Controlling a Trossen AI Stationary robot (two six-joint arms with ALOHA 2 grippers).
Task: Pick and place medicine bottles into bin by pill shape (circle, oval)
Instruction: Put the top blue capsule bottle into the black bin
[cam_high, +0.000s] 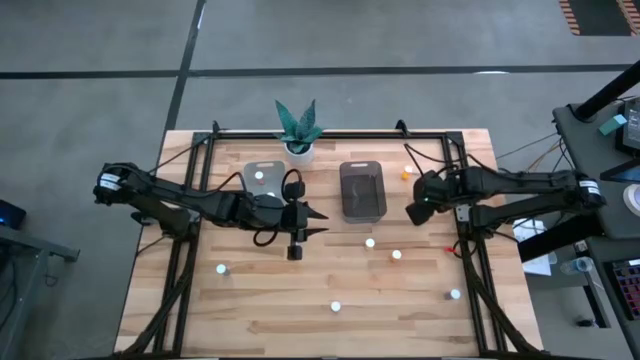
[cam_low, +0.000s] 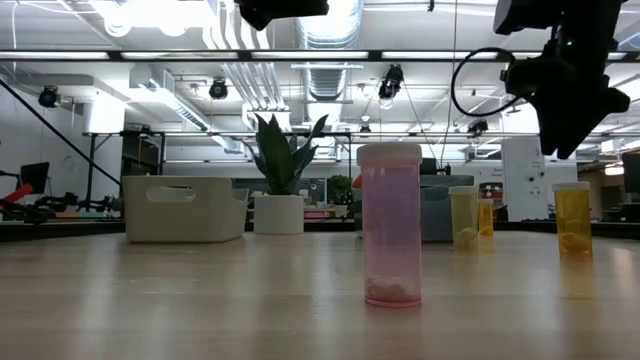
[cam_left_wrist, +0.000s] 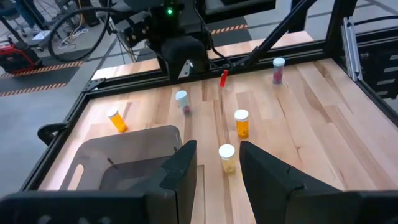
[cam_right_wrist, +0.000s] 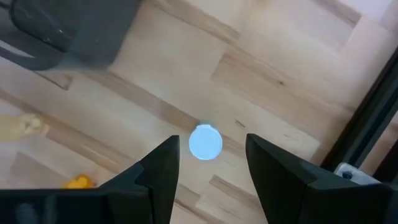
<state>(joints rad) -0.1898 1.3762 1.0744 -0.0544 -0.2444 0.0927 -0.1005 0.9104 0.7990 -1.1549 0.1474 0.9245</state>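
My right gripper (cam_high: 413, 212) is open and points down over a white-capped bottle (cam_right_wrist: 205, 142) that stands on the table; the fingers stand on either side of it, above the cap, touching nothing. The same bottle shows in the left wrist view (cam_left_wrist: 181, 99). My left gripper (cam_high: 318, 222) is open and empty, level above the table, just left of the dark grey bin (cam_high: 362, 190). The clear bin (cam_high: 264, 178) stands left of the dark one. Other bottles stand at mid-table (cam_high: 369, 242) (cam_high: 396, 254) and near the front (cam_high: 335, 306). An orange bottle (cam_high: 405, 172) stands upright.
A green plant in a white pot (cam_high: 298, 135) stands at the far edge between the bins. More bottles stand at the front left (cam_high: 220, 268) and front right (cam_high: 454, 294). A black frame (cam_high: 470, 150) runs along the table's sides and far edge.
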